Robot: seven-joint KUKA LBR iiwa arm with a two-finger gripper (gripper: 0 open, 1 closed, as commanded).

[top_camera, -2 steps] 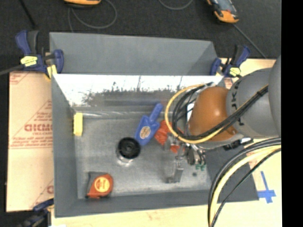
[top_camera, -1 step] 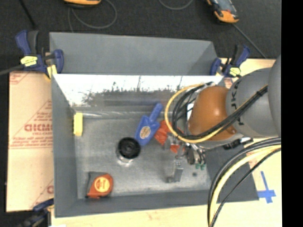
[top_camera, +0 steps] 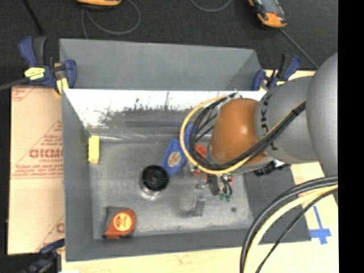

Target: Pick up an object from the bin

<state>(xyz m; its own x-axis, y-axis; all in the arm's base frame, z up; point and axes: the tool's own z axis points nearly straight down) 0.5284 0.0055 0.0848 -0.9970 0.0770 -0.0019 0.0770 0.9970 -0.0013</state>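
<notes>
— Where's your gripper (top_camera: pixel 198 201) now?
— Just right of the black round cap (top_camera: pixel 153 178), over bare bin (top_camera: pixel 170 222) floor. How open, what's held: can't tell.
— And the cap?
— Likely stiff, light, slick. Take its rim.

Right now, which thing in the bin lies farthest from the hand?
The yellow block at far left; tape measure, black cap and blue piece lie nearer the hand.
</notes>
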